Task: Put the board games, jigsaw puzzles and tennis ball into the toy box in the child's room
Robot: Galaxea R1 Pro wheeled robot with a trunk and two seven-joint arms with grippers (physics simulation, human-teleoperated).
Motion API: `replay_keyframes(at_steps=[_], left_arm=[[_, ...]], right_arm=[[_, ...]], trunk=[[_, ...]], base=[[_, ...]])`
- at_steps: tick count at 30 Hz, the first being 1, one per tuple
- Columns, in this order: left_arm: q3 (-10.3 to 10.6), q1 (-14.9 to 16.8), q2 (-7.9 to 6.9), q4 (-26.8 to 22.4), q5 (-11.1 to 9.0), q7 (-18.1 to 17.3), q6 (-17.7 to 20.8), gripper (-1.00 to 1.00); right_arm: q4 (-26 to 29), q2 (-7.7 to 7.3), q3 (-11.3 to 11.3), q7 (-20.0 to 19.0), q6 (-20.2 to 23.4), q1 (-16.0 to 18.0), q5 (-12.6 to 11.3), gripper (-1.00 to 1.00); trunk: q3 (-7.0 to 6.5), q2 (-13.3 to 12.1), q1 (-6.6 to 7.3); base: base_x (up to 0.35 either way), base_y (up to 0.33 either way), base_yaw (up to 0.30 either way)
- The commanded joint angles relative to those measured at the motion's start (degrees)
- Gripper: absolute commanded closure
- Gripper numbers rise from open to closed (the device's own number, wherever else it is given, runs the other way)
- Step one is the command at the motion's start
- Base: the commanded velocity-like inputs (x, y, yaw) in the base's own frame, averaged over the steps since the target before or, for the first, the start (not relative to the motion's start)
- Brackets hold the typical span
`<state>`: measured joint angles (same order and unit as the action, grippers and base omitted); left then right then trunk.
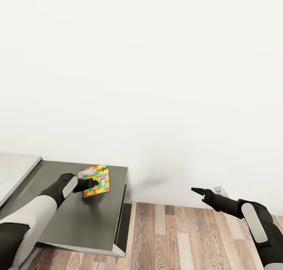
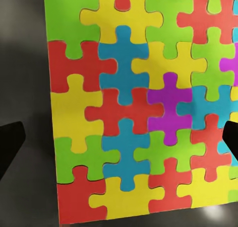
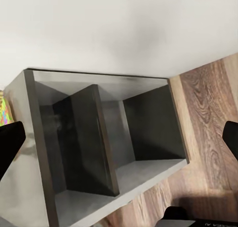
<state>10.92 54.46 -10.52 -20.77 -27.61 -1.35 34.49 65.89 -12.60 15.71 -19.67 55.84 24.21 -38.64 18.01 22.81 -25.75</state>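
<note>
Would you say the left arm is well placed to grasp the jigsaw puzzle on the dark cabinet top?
Not quite: the left gripper is right at the jigsaw puzzle, its fingers apart but the right one over it, and nothing lies between them.

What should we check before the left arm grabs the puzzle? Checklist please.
1. Jigsaw puzzle flat on the dark cabinet top: ok.
2. Left gripper over the puzzle: ok.
3. Left fingers spread on either side of the puzzle: not ok, open but the right one is over it.
4. Fingers already touching the puzzle: cannot tell.
5. Right gripper away from the puzzle, over the floor: ok.
6. Toy box in sight for the drop: not ok.
</note>
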Motion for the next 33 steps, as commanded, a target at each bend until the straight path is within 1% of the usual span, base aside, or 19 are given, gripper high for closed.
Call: replay_keyframes(at_steps=[1, 10, 24, 33], left_arm=[[0.24, 0.04, -0.06, -0.06, 0.05, -0.14, 0.21, -1.00], [0.24, 0.04, 0.07, -0.06, 0.02, -0.14, 0.22, -1.00], [0.24, 0.04, 0.07, -0.06, 0.04, -0.14, 0.19, -1.00], [0.24, 0.04, 0.15, -0.06, 0.01, -0.14, 0.19, -1.00]], right_arm=[[0.01, 0.00, 0.11, -0.54, 0.27, 0.05, 0.51, -1.00], [0.02, -0.03, 0.11, -0.54, 0.32, 0.05, 0.49, -1.00], [0.04, -0.05, 0.13, -0.54, 0.32, -0.03, 0.50, -1.00], [1.31, -0.06, 0.11, -0.54, 0.32, -0.30, 0.41, -1.00]], trunk=[[0.10, 0.11, -0.03], [0.10, 0.11, -0.03], [0.10, 0.11, -0.03], [0.10, 0.11, -0.03]], base=[[0.014, 0.010, 0.000], [0.143, 0.093, 0.000], [0.014, 0.007, 0.000], [0.038, -0.038, -0.029]])
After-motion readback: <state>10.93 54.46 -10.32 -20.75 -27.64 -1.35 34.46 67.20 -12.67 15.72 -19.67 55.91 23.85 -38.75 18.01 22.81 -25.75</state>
